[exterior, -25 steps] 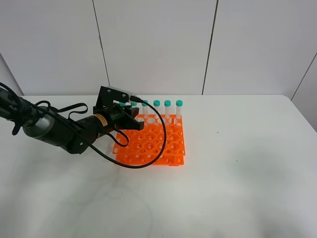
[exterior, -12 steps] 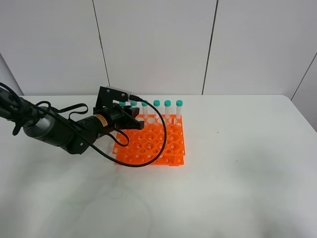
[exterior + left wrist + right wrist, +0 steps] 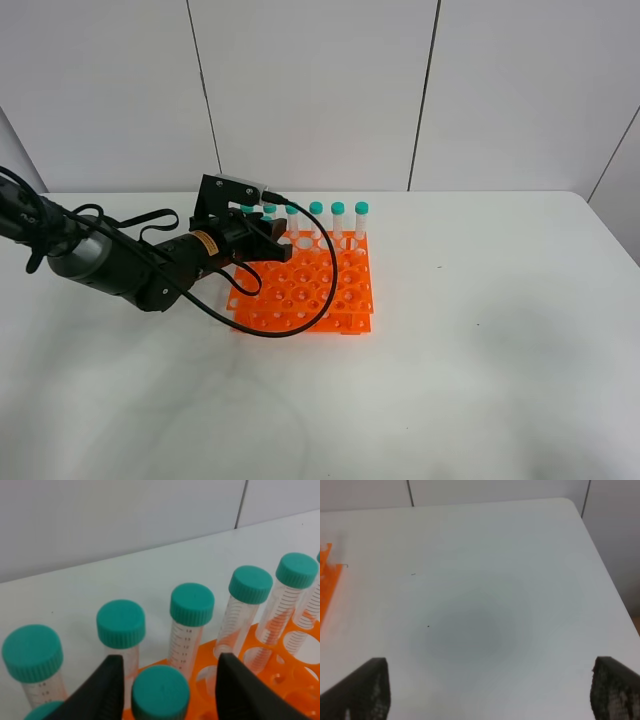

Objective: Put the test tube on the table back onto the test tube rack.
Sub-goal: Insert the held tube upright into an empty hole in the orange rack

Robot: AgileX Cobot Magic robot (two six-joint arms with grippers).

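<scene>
Left wrist view: eight teal-capped tubes [image 3: 191, 605], one orange rack [image 3: 280, 682].

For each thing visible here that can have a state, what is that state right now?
left end effector: open, fingers either side of a tube's cap, not touching it
test tube: capped, upright in the rack
other tubes: capped, upright in the rack's back row
test tube rack: flat on the table, most holes empty
right end effector: open, empty, above bare table
</scene>
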